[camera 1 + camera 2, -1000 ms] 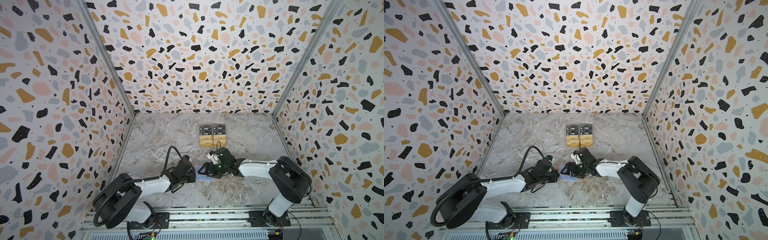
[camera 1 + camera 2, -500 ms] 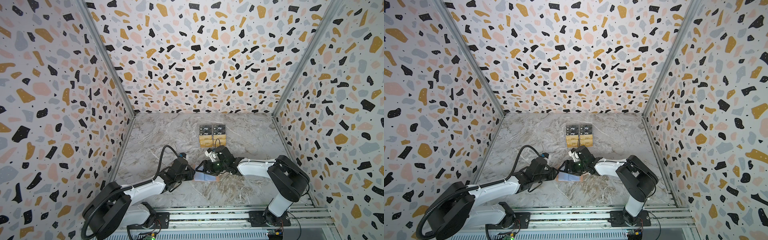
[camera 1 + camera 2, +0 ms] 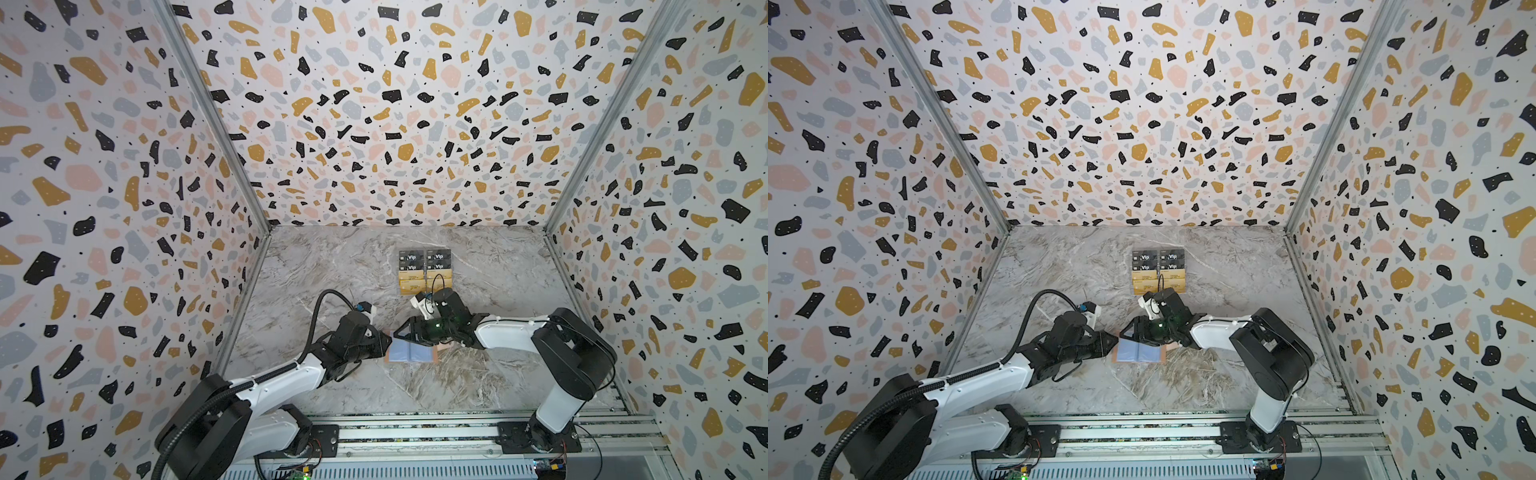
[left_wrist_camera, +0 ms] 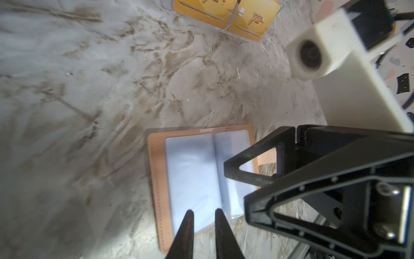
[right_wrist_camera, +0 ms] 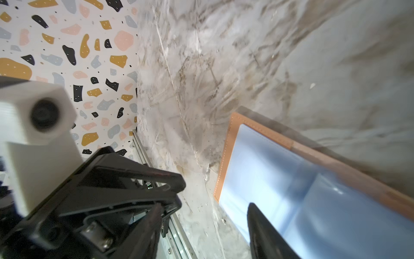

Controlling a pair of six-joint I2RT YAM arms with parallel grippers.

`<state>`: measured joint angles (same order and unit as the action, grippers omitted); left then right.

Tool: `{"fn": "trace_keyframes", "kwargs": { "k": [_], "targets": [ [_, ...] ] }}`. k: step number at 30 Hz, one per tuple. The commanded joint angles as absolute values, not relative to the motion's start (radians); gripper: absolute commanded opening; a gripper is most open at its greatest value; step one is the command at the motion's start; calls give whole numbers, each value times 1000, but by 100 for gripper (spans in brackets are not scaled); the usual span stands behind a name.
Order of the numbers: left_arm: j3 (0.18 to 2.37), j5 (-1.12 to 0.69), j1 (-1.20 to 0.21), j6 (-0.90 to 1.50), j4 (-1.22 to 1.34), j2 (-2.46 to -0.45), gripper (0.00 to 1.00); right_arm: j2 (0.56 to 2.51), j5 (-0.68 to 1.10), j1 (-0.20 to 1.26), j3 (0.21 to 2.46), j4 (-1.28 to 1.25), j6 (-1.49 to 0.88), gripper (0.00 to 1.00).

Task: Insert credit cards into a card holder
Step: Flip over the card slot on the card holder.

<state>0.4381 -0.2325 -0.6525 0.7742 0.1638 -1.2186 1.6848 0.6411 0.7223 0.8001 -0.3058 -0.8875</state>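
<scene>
Pink card holder [image 4: 156,179] open flat | left claw [image 4: 204,215] low at its edge — narrowly apart | right claw [image 3: 399,333] low above it — apart

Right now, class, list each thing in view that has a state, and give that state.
card holder, open flat, visible sleeves empty
credit cards, tiered at the back, none inserted
black Vip cards, tiered behind them
left tool, slightly open, empty, tips over a sleeve
right tool, open, empty, over the holder

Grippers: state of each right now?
Left gripper: open, only narrowly, nothing visible between the tips, over the card holder.
Right gripper: open, holding nothing.
</scene>
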Motion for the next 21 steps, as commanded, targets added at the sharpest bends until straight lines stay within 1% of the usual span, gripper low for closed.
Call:
{"fn": "trace_keyframes", "kwargs": {
  "k": [1, 10, 16, 21],
  "targets": [
    [443, -291, -657, 811, 298, -1280, 17, 1636, 654, 704, 780, -229, -818, 57],
    [457, -286, -667, 820, 359, -1404, 11, 1681, 713, 711, 746, -278, -808, 45],
    [444, -253, -669, 812, 333, -1429, 9, 1691, 657, 698, 754, -126, -708, 39],
    [435, -213, -669, 795, 284, -1430, 7, 1670, 578, 681, 773, -6, -638, 39]
  ]
}}
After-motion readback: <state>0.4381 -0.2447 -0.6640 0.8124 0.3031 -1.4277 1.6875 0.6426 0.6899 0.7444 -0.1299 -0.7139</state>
